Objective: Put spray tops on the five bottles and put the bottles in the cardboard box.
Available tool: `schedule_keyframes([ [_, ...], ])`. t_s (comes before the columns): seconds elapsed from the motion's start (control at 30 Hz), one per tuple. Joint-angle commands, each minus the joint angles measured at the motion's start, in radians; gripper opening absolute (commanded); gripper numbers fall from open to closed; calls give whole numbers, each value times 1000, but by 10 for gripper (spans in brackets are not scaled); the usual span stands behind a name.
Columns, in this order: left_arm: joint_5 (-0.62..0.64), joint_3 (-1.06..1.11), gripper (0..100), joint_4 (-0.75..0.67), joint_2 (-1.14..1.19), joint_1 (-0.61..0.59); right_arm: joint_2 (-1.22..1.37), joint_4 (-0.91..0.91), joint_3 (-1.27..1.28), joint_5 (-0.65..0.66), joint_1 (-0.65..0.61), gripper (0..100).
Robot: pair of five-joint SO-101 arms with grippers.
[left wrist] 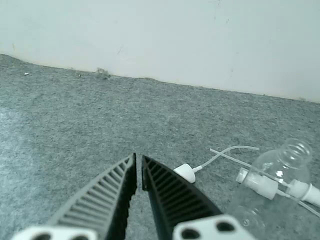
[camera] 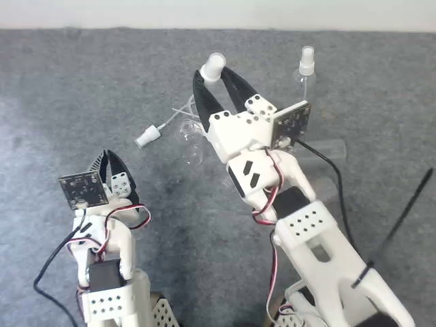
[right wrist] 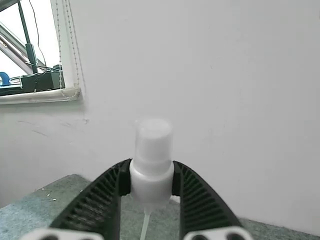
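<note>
**Three spray tops counted, one of them pinched aloft**

Three spray tops show in the high view. One held spray top (camera: 212, 65) is pinched in the right hand (camera: 213, 72). One sits on the upright bottle (camera: 306, 80). One loose spray top (camera: 149, 135) lies on the grey surface (camera: 61, 102) with its thin tube (camera: 178, 116) trailing behind. Beside it lie clear bottles (camera: 191, 141) whose outlines run together, so their number cannot be told. A further lying bottle (camera: 330, 147) rests just right of the right arm.

The surface ends at a pale wall (left wrist: 200, 35) on the far side, and the upright bottle stands near that edge. A wide bare stretch of grey lies ahead of and to the left of the left hand (camera: 107, 156).

The right arm is stretched forward with its hand above the surface, fingers toward the wall, the top's cap poking past the tips. The left arm sits near the front, its hand pressed together and aimed toward the loose spray top, apart from it.
</note>
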Motion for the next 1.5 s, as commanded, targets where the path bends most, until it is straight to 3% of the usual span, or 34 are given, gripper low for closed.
schedule_keyframes([
  [0.0, -11, -10, 12, 5, -20, 2, 19, -42, -66, 11, -22, 6],
  [0.6, -11, -10, 12, 5, -20, 2, 117, -77, -58, 14, -44, 6],
  [1.07, -11, -10, 12, 5, -20, 2, 148, 36, -58, 14, -44, 6],
  [1.47, -11, -10, 12, 5, -20, 2, 397, -85, -74, 110, -50, 6],
])
